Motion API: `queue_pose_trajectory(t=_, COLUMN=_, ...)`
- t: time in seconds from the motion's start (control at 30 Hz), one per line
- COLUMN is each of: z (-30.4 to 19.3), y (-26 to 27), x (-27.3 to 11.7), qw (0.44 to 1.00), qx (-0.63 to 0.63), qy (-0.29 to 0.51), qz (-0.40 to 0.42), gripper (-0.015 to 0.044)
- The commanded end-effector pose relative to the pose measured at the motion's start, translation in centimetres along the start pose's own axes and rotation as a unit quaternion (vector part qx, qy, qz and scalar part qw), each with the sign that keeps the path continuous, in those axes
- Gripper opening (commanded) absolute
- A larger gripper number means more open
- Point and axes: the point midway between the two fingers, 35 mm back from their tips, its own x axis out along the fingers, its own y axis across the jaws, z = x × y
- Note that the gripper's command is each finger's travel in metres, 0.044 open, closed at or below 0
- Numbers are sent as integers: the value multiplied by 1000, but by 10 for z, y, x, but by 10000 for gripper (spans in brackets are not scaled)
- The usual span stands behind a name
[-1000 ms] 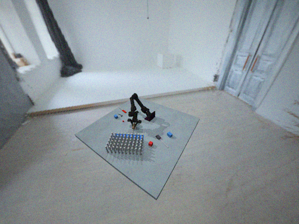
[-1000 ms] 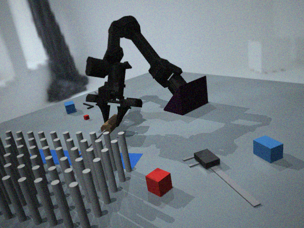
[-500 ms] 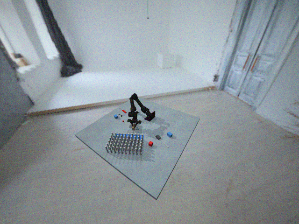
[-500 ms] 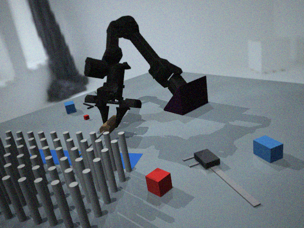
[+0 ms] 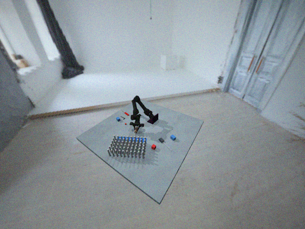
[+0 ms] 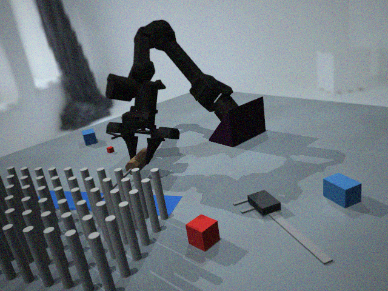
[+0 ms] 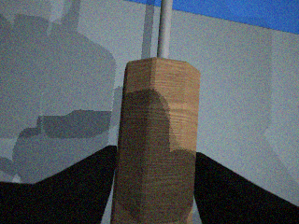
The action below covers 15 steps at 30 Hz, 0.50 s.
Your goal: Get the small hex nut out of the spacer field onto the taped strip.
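My gripper point(image 5: 136, 128) point(image 6: 140, 159) point(image 7: 153, 157) is shut on the wooden handle point(image 6: 134, 162) point(image 7: 161, 107) of a tool. The tool's thin metal rod point(image 6: 122, 177) point(image 7: 165, 28) slants down from the handle toward the spacer field. In the exterior view it passes behind the front spacers, and its far end is hidden. The metal spacers point(image 6: 139, 220) stand upright in rows. The blue taped strip point(image 6: 171, 202) point(image 7: 262, 10) lies flat along the arm's side of the field. The gripper is above the table on that side. The nut cannot be made out in any view.
A dark block tool point(image 5: 161, 140) point(image 6: 264, 202) with two prongs and a flat bar lies beside the field. A red cube point(image 5: 153, 146) point(image 6: 202, 232) and a blue block point(image 5: 173, 137) point(image 6: 341, 190) are near it. A red-handled tool point(image 5: 126, 113) and another blue block point(image 5: 118, 119) point(image 6: 89, 137) lie farther back.
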Motion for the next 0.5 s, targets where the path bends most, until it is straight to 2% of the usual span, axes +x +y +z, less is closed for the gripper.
queue_pose_trajectory(t=0.0, z=4, y=-3, x=0, qw=1000, qx=5, qy=-2, qz=-4, gripper=0)
queue_pose_trajectory(t=0.47, z=11, y=-3, x=4, qw=1000, qx=5, qy=-2, qz=-4, gripper=0)
